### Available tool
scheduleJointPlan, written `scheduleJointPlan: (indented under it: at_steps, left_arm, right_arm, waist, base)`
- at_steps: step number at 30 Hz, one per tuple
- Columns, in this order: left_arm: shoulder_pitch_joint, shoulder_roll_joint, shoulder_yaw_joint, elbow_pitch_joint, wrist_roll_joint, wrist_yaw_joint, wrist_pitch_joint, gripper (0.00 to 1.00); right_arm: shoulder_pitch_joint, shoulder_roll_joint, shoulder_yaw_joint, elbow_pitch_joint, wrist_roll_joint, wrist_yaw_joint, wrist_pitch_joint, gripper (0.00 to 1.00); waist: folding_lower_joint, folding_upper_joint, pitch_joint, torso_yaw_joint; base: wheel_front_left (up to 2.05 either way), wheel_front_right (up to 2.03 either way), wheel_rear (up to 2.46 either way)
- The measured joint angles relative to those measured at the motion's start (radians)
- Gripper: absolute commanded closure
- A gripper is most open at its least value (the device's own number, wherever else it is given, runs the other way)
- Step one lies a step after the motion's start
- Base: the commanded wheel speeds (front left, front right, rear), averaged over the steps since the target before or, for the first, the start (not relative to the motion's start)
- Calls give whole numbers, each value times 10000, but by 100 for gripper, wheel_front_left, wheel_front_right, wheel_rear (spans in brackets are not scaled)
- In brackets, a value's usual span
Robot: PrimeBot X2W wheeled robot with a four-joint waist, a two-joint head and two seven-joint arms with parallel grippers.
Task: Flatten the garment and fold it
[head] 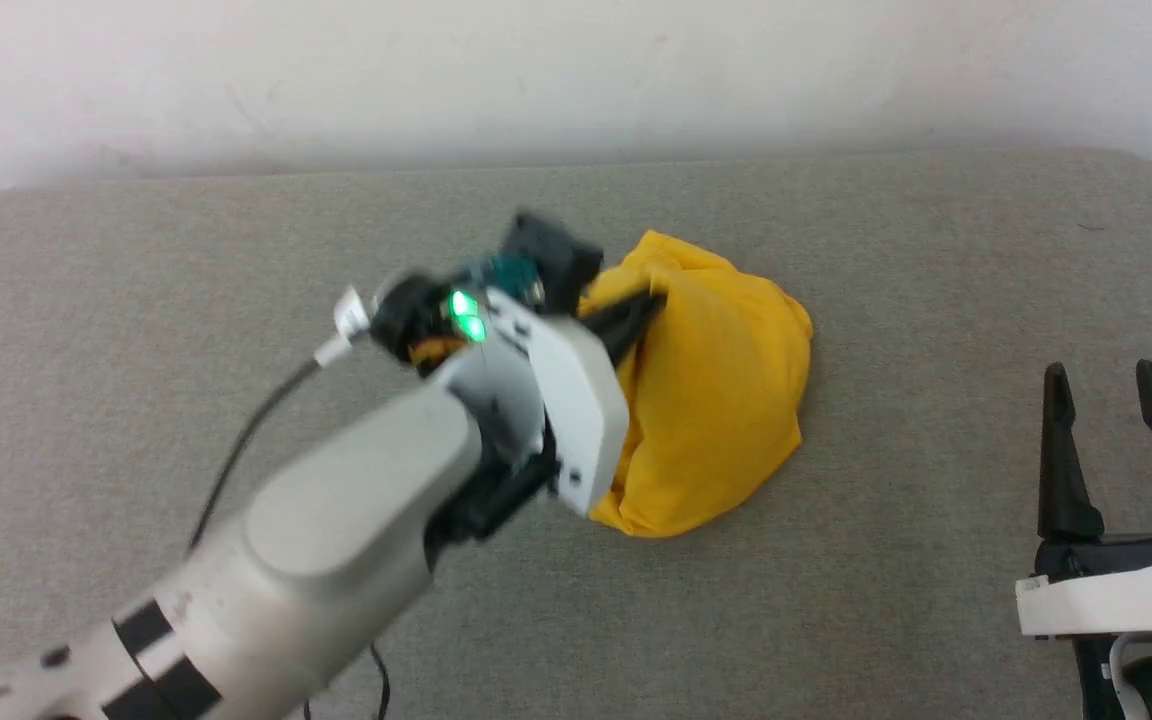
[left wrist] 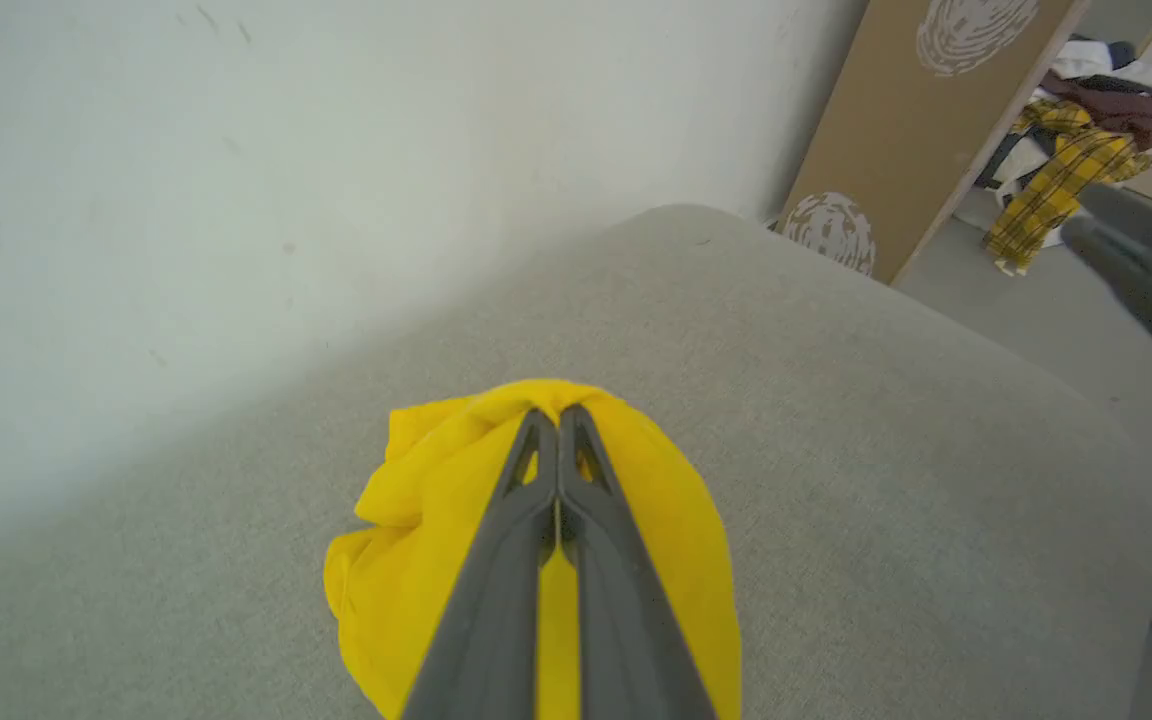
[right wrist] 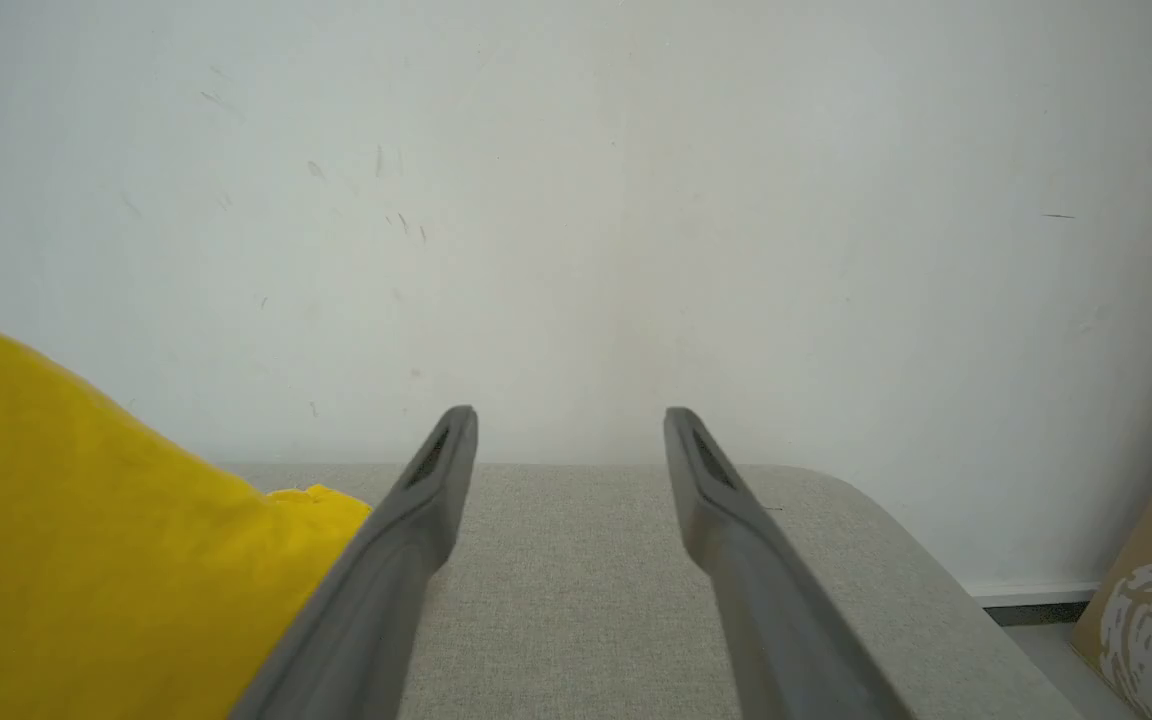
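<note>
One shirt point(head: 716, 400), two grippers, four dark fingers counted in all.

Left gripper point(left wrist: 558, 408): clenched tight, both fingers pressed together along their length, tips pinching a fold at the very crest of the shirt. Right gripper point(head: 1104, 385): spread wide, nothing between its two fingers, well apart from the cloth; in the right wrist view, yellow heap off to the left of the left finger.

Shirt: bright yellow, plain yellow on every side shown, gathered into one rounded, tent-like heap. Drawn up to a peak at the left fingertips, then falling away on both sides of them. Soft creases across the bulge, a puckered, folded lump to the left of the clenched fingers. Lower edge resting on the grey cushion point(head: 936, 250).

One cushion under everything, one pale wall point(right wrist: 576, 200) beyond the fingertips of both grippers. Beyond and to the right of the left fingers: one brown board point(left wrist: 896, 150) with two white round prints, standing past the cushion's end, and one pile of clothes point(left wrist: 1076, 150), a yellow checked piece among them.
</note>
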State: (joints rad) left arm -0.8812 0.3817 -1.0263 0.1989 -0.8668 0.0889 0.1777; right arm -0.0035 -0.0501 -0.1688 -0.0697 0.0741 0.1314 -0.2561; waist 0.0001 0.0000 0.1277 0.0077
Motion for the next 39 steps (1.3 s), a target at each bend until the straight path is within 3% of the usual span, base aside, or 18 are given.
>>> scheduleJointPlan:
  at_steps: [9,10,11,16,21,24,28,34,39]
  left_arm:
    - [1731,-629,-825,2303,-75,222,-339,100]
    - [1737,-669,-807,2405,-96,221,-451,61]
    - [1733,-709,-775,2458,-105,209,-560,0]
    - [1697,-662,-29,2082,-332,180,-1494,0]
    - [1745,307,932,476,-397,382,-2932,0]
    - [2175,1151,1787,-619,-125,1026,-4017,0]
    - [3637,1937,3168,-2238,238,1841,-4339,0]
    - [6489,1741,6121,-4861,2951,2598,-4349,0]
    - [9299,865,7459,-5269,4347,2711,-4347,0]
  right_arm:
    - [-7,0,21,96,167,2,-8,0]
    - [-2,0,-12,96,169,2,-8,0]
    - [6,0,-46,88,169,2,-10,0]
    - [59,-2,-115,77,167,2,-10,0]
    - [99,0,-121,44,151,2,-10,0]
    - [170,-2,-150,38,136,0,-10,0]
    - [328,2,-94,12,111,0,-10,0]
    - [519,0,-15,105,222,0,50,0]
    - [809,0,165,370,351,0,107,0]
  waist:
    - [-1,0,-2,-591]
    - [-1,0,-17,-601]
    - [-2,0,-26,-590]
    - [-1,0,-98,-447]
    - [-1,0,-295,-278]
    - [-2,0,-429,-164]
    - [-2,0,-545,-1]
    - [-2,0,-626,157]
    - [-2,0,-751,207]
  base:
    - [0,0,0]
    - [0,0,0]
    - [0,0,0]
    - [0,0,0]
    - [0,0,0]
    - [0,0,0]
    - [0,0,0]
    - [0,0,0]
    - [0,0,0]
